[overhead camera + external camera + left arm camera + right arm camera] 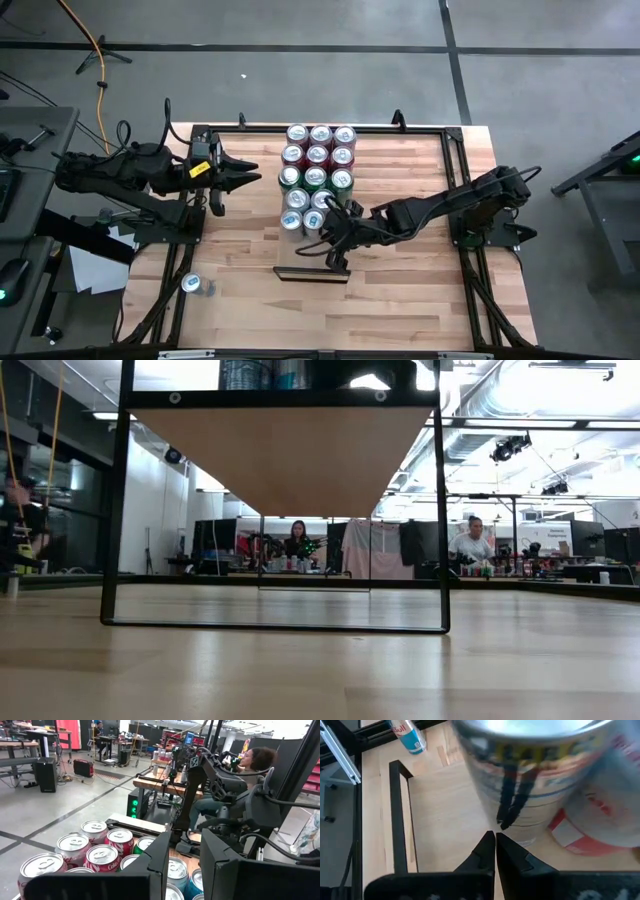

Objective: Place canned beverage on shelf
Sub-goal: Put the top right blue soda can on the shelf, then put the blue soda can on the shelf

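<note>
High view: pale butcher-block wooden counter (400,290) with a block of upright cans (316,178) in rows, red, green and blue, silver tops. Right gripper (335,232) sits at the near blue end of the block, jaws pressed shut on nothing. Left gripper (243,178) hovers just left of the block, jaws narrow, empty. One blue-and-silver can (190,285) stands upright near the counter's front-left corner, well apart from the rest.

Low view: black metal frame (112,510) carrying the pale wooden shelf board (285,455) seen from underneath; people at benches far behind.

Left wrist view: red can tops (102,854) close ahead, right arm (200,785) beyond.

Right wrist view: fingertips (489,845) meet, a blurred can (540,775) just beyond them.
</note>
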